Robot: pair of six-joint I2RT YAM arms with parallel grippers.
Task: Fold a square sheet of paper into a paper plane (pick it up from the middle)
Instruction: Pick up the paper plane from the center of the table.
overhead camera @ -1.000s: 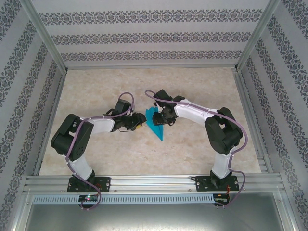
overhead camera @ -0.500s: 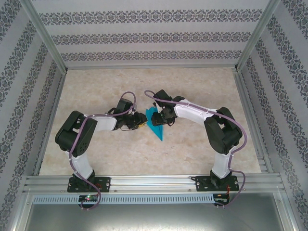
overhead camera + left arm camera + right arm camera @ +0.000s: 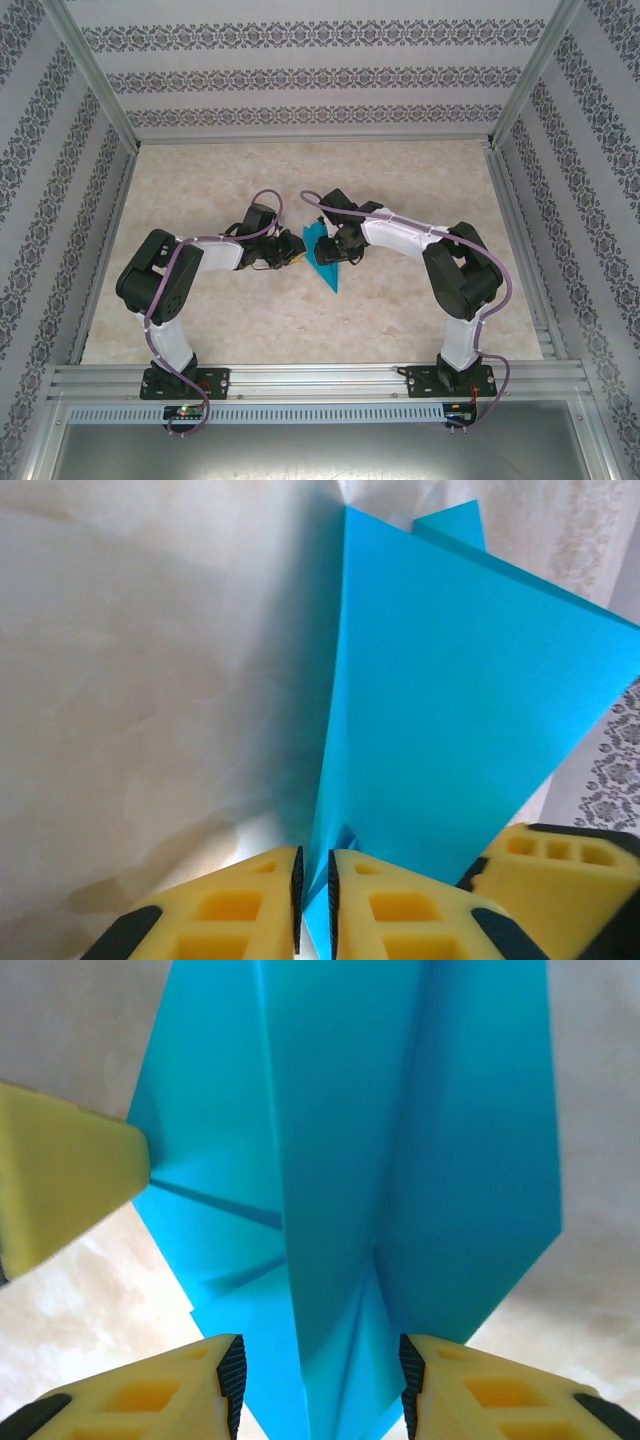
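1. Closing on the paper plane (image 3: 470, 710) w/ my left gripper (image 3: 313, 865): yellow pads nearly together, a thin blue edge in the slit btwn them.
2. My right gripper (image 3: 318, 1345) is spread, jaws on either side of the plane's centre fold. Can't tell if the pads press the paper.
3. Top view: the plane (image 3: 325, 264) sits mid-counter (image 3: 400, 180) btwn both grippers, sharp tip toward the arm bases, wide end toward the far wall.
4. Left gripper (image 3: 291, 256) comes in from the plane's left side, right gripper (image 3: 340, 247) from its right. Both are near the wide end.
5. Right wrist view: layered creases run along the plane (image 3: 470, 1160). One left-gripper pad (image 3: 60, 1180) touches its left edge.
6. Left wrist view: a flat blue wing fills the right half, w/ its shadow on the counter to the left.
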